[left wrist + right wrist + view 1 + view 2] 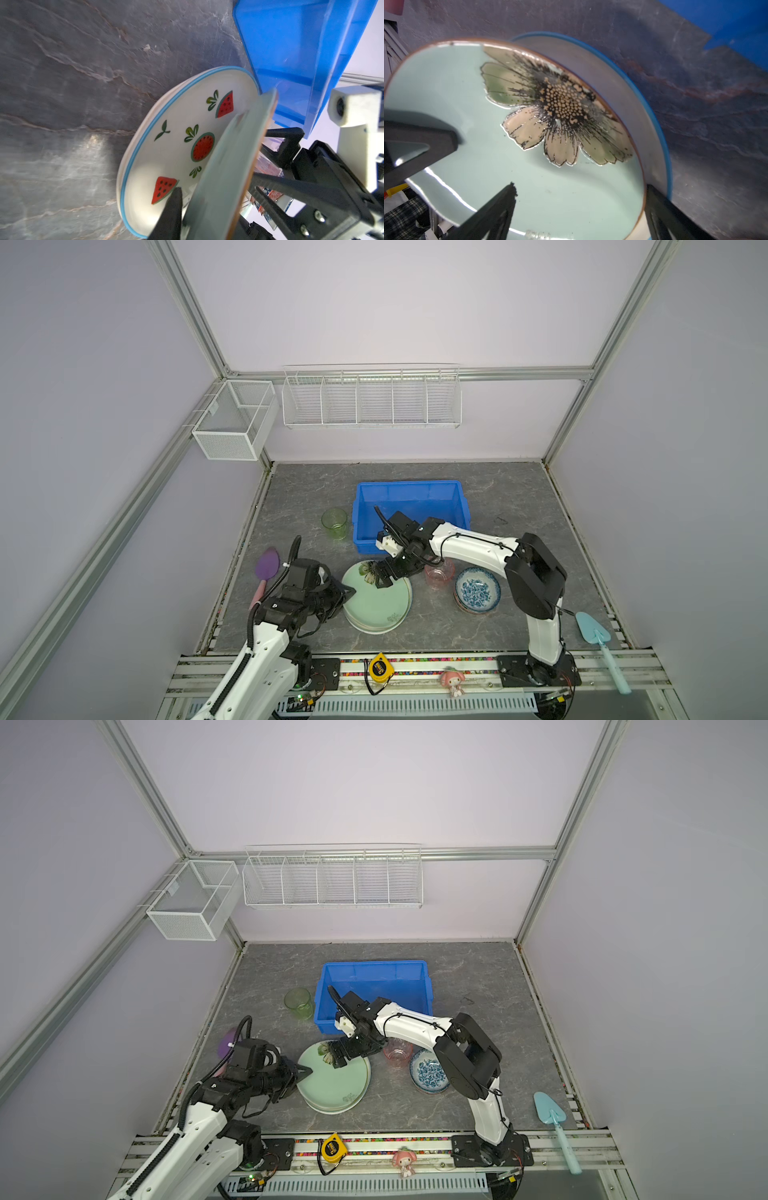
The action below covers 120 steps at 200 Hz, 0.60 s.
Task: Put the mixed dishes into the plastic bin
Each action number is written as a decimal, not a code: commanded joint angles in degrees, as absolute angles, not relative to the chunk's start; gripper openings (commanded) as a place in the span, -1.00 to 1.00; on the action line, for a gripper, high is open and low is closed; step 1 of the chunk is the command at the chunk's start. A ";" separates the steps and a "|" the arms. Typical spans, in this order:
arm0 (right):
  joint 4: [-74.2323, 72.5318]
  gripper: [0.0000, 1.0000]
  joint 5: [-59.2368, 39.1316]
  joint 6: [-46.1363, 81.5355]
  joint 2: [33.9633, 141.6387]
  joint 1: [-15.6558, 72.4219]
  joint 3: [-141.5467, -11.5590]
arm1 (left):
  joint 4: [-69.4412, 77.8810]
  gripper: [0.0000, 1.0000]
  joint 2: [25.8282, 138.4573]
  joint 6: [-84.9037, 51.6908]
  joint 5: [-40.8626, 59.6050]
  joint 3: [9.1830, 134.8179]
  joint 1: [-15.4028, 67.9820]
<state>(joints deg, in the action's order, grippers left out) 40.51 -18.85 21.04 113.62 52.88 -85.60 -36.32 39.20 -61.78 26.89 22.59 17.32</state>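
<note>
1. Plate point(376, 605), pale green: tilted atop watermelon plate point(166, 145), just before plastic bin point(409, 486).
2. Left gripper point(349, 593): clamped on its rim.
3. Right gripper point(384, 578): jaws wide, straddling its far rim.

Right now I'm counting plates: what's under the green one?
A watermelon plate, seen where the green plate tilts up off it. The green plate covers the rest of it, and whatever lies beneath the watermelon plate is hidden.
</note>
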 commanded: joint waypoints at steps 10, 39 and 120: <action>39.49 0.92 -23.12 21.29 113.99 54.41 -87.27 | -33.22 -0.62 38.32 -62.58 28.33 23.28 17.64; 39.58 0.92 -22.76 21.28 113.60 54.45 -87.37 | -33.53 -0.82 37.84 -62.58 28.56 23.60 17.59; 40.53 0.92 -22.06 21.19 112.44 54.37 -89.10 | -34.85 -1.00 36.56 -59.68 28.75 24.55 17.59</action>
<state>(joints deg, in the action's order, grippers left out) 41.87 -18.46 21.04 113.73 53.04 -86.32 -37.15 37.63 -61.12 26.68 22.59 17.30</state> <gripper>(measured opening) 0.960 0.112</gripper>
